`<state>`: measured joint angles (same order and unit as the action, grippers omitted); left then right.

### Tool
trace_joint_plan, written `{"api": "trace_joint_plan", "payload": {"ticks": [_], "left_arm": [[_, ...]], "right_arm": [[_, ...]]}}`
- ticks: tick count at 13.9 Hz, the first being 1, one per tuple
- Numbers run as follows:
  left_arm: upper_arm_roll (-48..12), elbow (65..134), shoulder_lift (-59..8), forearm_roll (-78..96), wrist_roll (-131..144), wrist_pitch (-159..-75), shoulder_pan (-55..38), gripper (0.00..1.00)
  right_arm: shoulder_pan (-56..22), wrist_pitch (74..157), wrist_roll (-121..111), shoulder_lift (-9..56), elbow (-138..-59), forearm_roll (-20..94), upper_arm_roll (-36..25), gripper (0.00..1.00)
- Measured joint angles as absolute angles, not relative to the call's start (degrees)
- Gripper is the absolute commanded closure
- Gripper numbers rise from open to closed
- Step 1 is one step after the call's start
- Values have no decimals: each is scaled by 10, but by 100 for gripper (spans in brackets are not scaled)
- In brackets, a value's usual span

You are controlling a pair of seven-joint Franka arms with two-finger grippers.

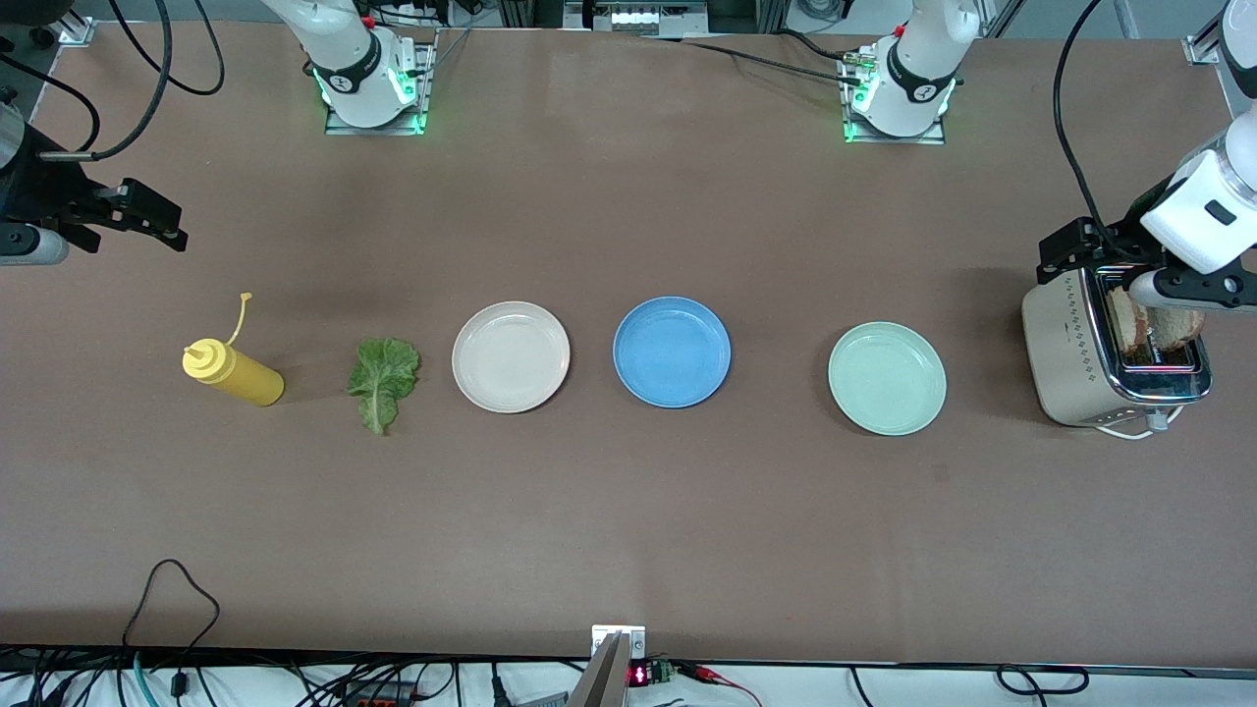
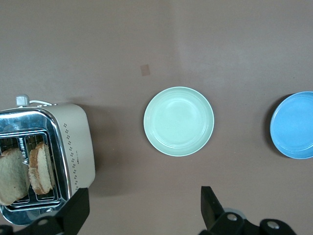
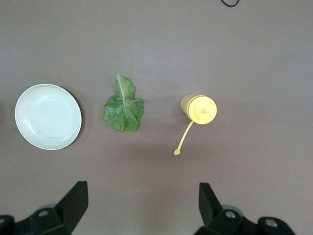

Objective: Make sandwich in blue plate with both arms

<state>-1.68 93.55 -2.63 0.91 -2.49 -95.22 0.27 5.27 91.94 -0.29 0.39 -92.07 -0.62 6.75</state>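
The blue plate (image 1: 672,352) lies empty mid-table and also shows in the left wrist view (image 2: 296,125). Two bread slices (image 1: 1154,324) stand in the toaster (image 1: 1070,353) at the left arm's end; the left wrist view shows the slices (image 2: 41,169) in its slots. A green lettuce leaf (image 1: 383,378) lies flat toward the right arm's end and shows in the right wrist view (image 3: 123,105). My left gripper (image 1: 1075,250) hangs open and empty over the toaster's edge (image 2: 144,205). My right gripper (image 1: 157,221) (image 3: 142,203) is open and empty, up over the table near the mustard bottle.
A cream-white plate (image 1: 511,355) lies between the lettuce and the blue plate. A mint-green plate (image 1: 887,378) lies between the blue plate and the toaster. A yellow squeeze bottle (image 1: 234,371) with its cap hanging open stands beside the lettuce.
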Motion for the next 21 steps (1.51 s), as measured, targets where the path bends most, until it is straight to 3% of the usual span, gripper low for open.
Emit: {"api": "trace_joint_plan", "payload": {"ticks": [14,21], "left_arm": [[-16,936,-30,7,-22,-921,8,0],[-13,927,-68,-111,-94,-939,91,0]], "right_arm": [[53,920,-3,4,-921,-6,67,0],[53,920,-3,4,-921,-6,66,0]]}}
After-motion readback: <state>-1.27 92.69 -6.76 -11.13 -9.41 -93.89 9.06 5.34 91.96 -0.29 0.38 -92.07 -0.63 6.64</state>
